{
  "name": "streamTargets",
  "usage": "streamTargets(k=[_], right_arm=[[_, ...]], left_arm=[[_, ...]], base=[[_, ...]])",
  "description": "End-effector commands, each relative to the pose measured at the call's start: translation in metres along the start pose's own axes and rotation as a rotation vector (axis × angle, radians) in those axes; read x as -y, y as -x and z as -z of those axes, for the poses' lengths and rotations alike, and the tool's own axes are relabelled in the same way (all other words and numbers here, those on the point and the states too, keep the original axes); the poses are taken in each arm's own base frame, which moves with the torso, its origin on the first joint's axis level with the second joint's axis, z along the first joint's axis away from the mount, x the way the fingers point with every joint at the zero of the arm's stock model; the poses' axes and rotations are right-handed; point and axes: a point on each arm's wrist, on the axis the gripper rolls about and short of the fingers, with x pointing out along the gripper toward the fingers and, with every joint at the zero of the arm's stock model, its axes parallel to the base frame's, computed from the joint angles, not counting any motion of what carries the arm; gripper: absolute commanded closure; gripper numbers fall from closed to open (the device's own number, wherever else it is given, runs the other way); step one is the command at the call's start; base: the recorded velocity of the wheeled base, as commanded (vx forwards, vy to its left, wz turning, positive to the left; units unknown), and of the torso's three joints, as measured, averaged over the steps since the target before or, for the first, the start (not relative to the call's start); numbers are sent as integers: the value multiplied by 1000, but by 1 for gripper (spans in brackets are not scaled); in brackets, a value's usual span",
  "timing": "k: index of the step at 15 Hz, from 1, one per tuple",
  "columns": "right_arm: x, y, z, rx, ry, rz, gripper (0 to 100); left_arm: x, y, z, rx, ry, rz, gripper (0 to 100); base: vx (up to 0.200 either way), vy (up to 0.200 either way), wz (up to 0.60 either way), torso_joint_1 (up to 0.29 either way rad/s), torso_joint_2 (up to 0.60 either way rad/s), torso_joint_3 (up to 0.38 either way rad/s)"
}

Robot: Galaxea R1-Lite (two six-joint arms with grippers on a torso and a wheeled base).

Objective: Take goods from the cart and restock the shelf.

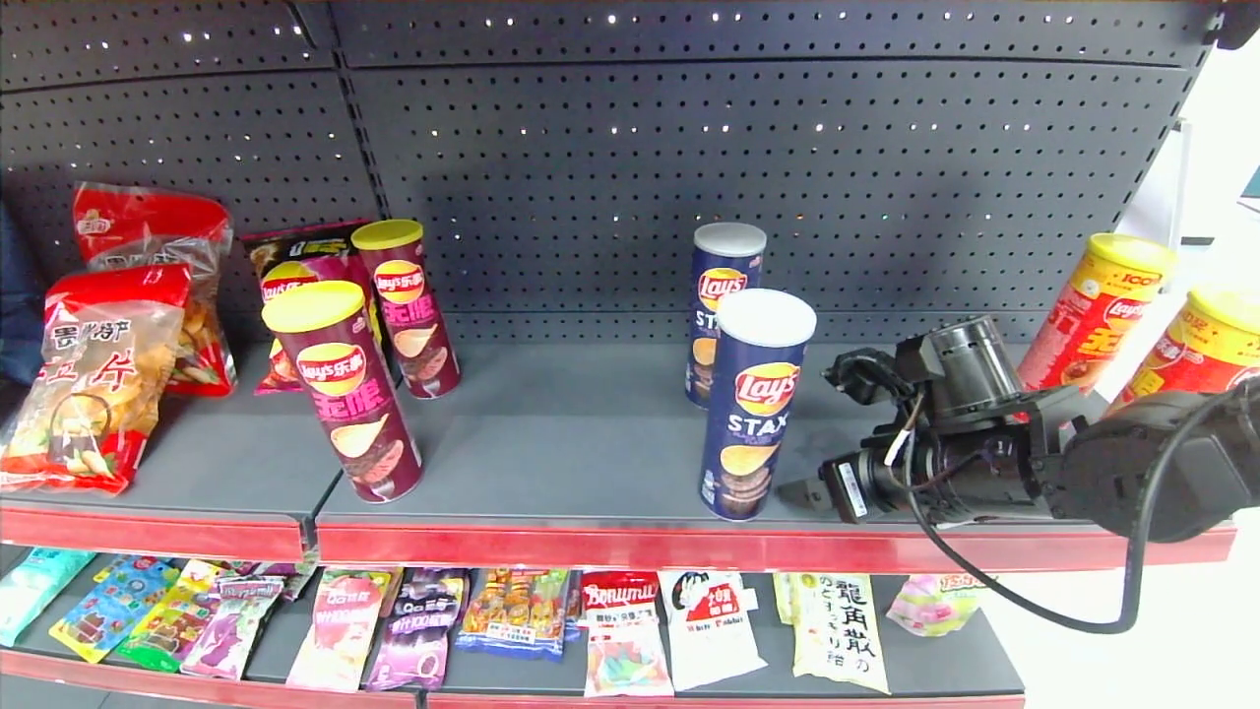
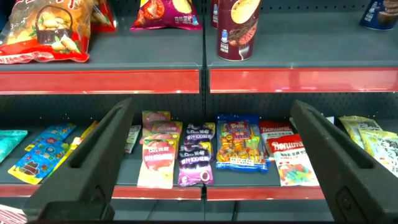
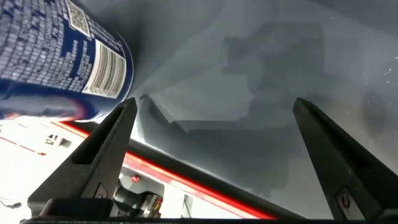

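Observation:
A blue chip can [image 1: 756, 404] with a white lid stands upright near the front of the grey upper shelf [image 1: 591, 443], and a second blue can [image 1: 724, 295] stands behind it. My right gripper [image 1: 802, 490] lies low over the shelf just right of the front can, apart from it. In the right wrist view this gripper [image 3: 214, 106] is open with bare shelf between its fingers, and the blue can [image 3: 62, 56] is off to one side. My left gripper [image 2: 211, 106] is open and holds nothing, out in front of the shelves.
Two maroon cans [image 1: 345, 389] [image 1: 406, 305] and red snack bags [image 1: 94, 379] occupy the shelf's left part. Two red-and-yellow cans [image 1: 1098, 310] [image 1: 1201, 345] stand at the far right. Candy bags [image 2: 196, 155] line the lower shelf. A red lip [image 1: 591, 544] runs along the shelf front.

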Motion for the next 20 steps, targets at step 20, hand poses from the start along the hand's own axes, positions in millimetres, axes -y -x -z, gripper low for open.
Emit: streamTargets(k=[20], right_arm=[[-13, -9, -4, 14, 28, -1, 0]], left_arm=[[0, 0, 0, -1, 0, 0, 0]], base=[[0, 0, 0, 0, 0, 0]])
